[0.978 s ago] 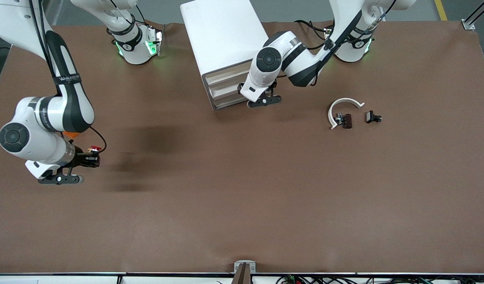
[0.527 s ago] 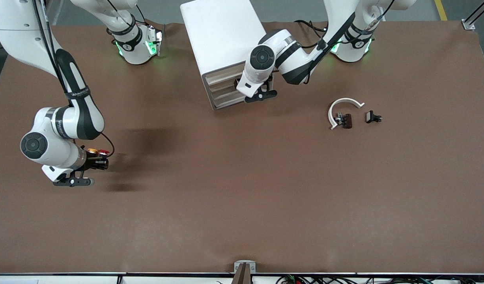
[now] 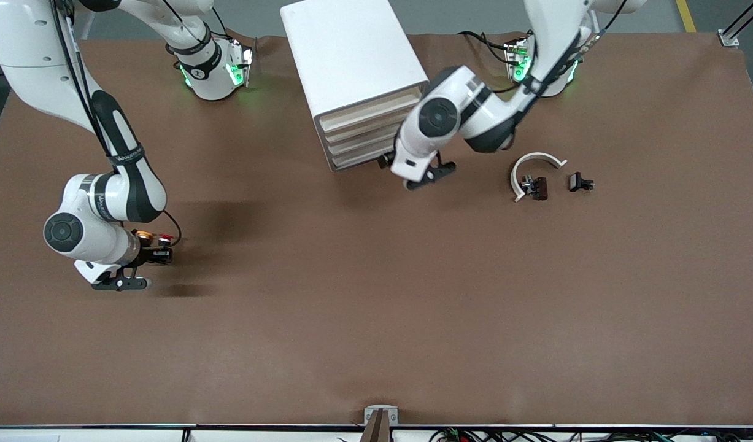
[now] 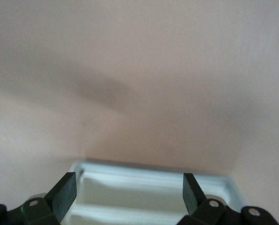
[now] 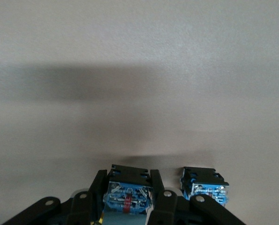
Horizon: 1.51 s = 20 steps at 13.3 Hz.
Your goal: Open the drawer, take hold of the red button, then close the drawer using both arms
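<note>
While the left gripper (image 3: 396, 161) hangs wide open and empty just in front of the drawers (image 3: 359, 136), the right gripper (image 3: 157, 252) clamps the red button (image 3: 165, 237) low over the counter (image 3: 376, 294) beside its orange twin (image 3: 144, 235).

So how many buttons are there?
2. The red button sits in the right end effector at the right arm's end of the table; the yellow button stands beside it.

A white curved clip (image 3: 534, 167) lies beside two small black parts (image 3: 580, 182).
</note>
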### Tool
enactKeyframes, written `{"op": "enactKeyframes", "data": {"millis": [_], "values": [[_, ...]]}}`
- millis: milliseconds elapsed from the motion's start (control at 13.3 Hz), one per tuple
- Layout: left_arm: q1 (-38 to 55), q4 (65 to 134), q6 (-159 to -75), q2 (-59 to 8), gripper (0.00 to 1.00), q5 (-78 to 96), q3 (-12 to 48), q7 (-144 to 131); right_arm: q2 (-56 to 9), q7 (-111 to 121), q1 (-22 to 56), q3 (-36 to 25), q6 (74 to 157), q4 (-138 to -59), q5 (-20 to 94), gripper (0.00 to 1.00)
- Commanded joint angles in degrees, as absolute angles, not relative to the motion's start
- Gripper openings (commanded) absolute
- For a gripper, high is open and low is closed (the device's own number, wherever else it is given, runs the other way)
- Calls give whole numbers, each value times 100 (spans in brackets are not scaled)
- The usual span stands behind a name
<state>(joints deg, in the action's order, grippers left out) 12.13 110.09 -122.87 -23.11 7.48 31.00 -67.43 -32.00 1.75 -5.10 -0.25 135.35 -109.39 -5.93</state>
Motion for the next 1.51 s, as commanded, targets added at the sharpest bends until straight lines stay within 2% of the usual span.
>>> {"op": "enactKeyframes", "data": {"millis": [0, 75, 151, 301, 452, 527, 677, 978, 1280, 1430], "values": [[880, 10364, -11718, -2461, 100, 747, 2691, -6759, -3252, 246, -694, 97, 13658, -10969, -738, 21], [766, 10145, -11376, -2435, 100, 704, 2507, -6741, -3261, 246, -694, 97, 13658, -10969, -738, 23], [634, 9882, -11025, -2426, 100, 459, 2331, -6698, -3278, 237, -694, 97, 13658, -10960, -738, 30], [397, 9441, -10601, -2417, 100, -321, 2224, -6662, -3287, 229, -694, 97, 13667, -10969, -738, 58], [98, 9212, -10573, -2312, 100, -1034, 2224, -6383, -3270, 229, -686, 97, 13623, -10960, -738, 72], [-138, 9194, -10573, -2216, 100, -1229, 2224, -6024, -3252, 220, -668, 97, 13562, -10969, -738, 100], [-596, 9106, -10573, -2057, 100, -1266, 2241, -5085, -3121, 158, -642, 105, 13142, -10943, -738, 100], [-1229, 9079, -10495, -1364, 100, -1266, 2232, -3634, -2419, -60, -502, 149, 12289, -10916, -695, 100], [-1538, 9079, -10091, -643, 100, -1143, 2215, -2183, -1663, -220, -343, 158, 11569, -10916, -694, 100], [-1381, 9132, -9749, -239, 100, -942, 1892, -1523, -1206, -229, -316, 158, 11121, -10916, -677, 100]]}}
